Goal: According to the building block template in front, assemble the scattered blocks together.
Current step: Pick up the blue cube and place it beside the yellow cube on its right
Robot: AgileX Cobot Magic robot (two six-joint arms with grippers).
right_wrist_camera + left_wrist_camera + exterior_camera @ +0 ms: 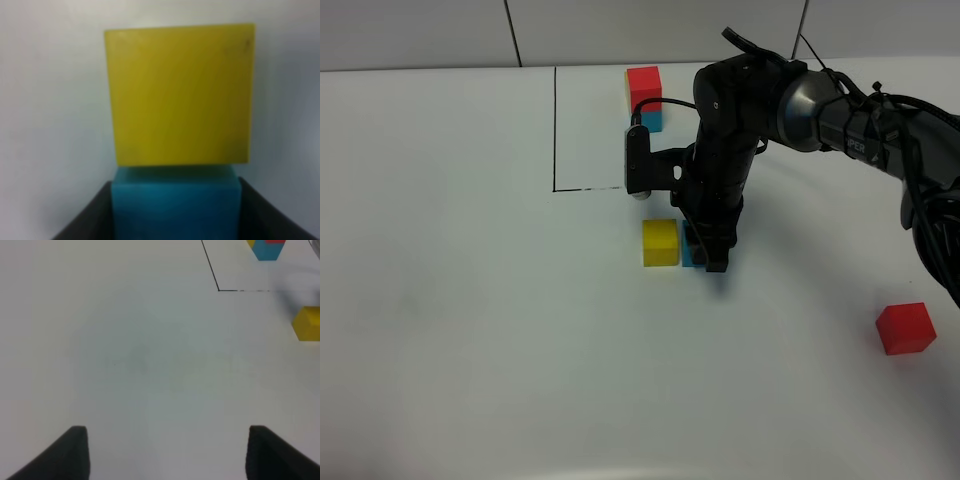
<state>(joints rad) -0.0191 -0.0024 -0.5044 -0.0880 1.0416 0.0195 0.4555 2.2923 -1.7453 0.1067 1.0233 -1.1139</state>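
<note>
**Exterior high.** The building block template, red over cyan with a yellow sliver at its side, stands at the far side of the table, inside the black line. At mid-table the yellow block and the cyan block lie side by side. The right gripper is lowered over the cyan one and hides most of it. The red block lies well apart, toward the right edge. The left arm is not seen here.

Progress, as judged: the bottom pair appears laid out, and the red block is not yet stacked on the cyan one. That is roughly the halfway mark.

**Left wrist.** The left gripper hangs over bare table, its jaws spread with nothing between them. The template and the yellow block are caught only at the frame's margin.

**Right wrist.** What the high view masks is settled here. The cyan block sits between the jaws, which are pinched onto its two sides, and the yellow block is just beyond its far face with a narrow gap between them. The red block and the template are absent from this view.
</note>
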